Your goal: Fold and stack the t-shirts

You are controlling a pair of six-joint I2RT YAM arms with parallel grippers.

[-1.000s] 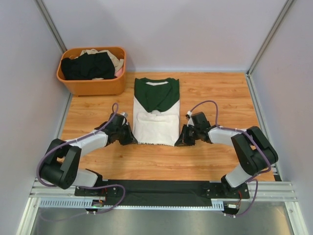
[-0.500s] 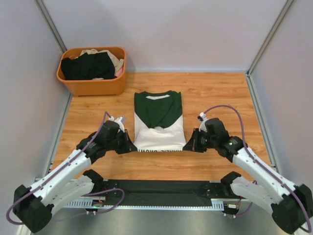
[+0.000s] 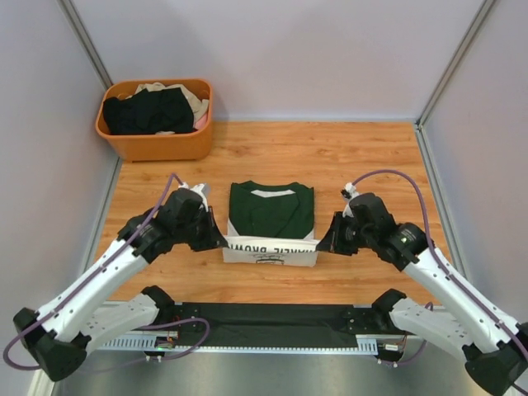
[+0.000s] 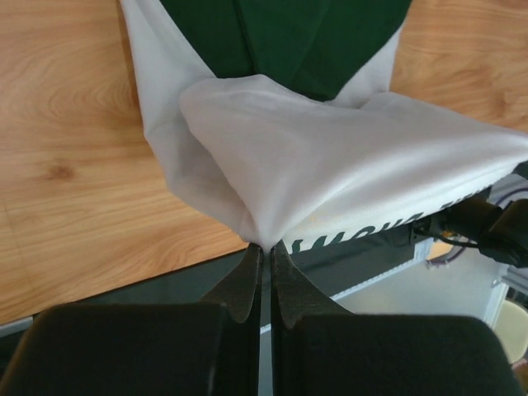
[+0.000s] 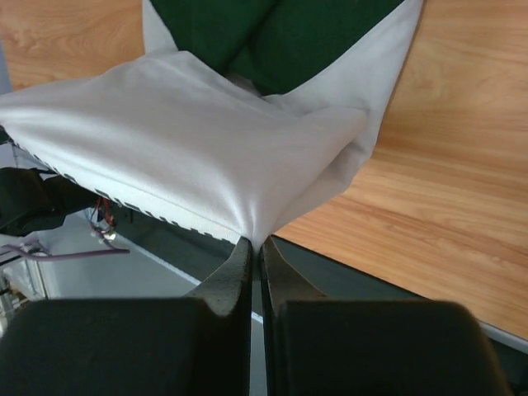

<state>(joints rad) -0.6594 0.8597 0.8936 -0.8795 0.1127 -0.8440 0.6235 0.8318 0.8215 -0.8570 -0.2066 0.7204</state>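
The white t-shirt (image 3: 271, 247) with dark green collar and sleeves lies in the middle of the wooden table, its green upper part (image 3: 271, 210) flat. Its white lower part is lifted and stretched between both grippers, black lettering showing along the raised edge. My left gripper (image 3: 223, 243) is shut on the left corner of that fold (image 4: 266, 239). My right gripper (image 3: 321, 244) is shut on the right corner (image 5: 254, 235). In both wrist views the white cloth (image 4: 346, 173) (image 5: 181, 140) bunches into the closed jaws above the table's near edge. More t-shirts, black and beige (image 3: 153, 110), fill the basket.
An orange plastic basket (image 3: 157, 144) stands at the back left corner of the table. Grey walls enclose the table on three sides. A black mat (image 3: 272, 318) and metal rail run along the near edge between the arm bases.
Both grippers have pulled toward the near edge and risen, dragging the shirt closer and lifting its white lower fold. The lettering now faces up along the raised edge.
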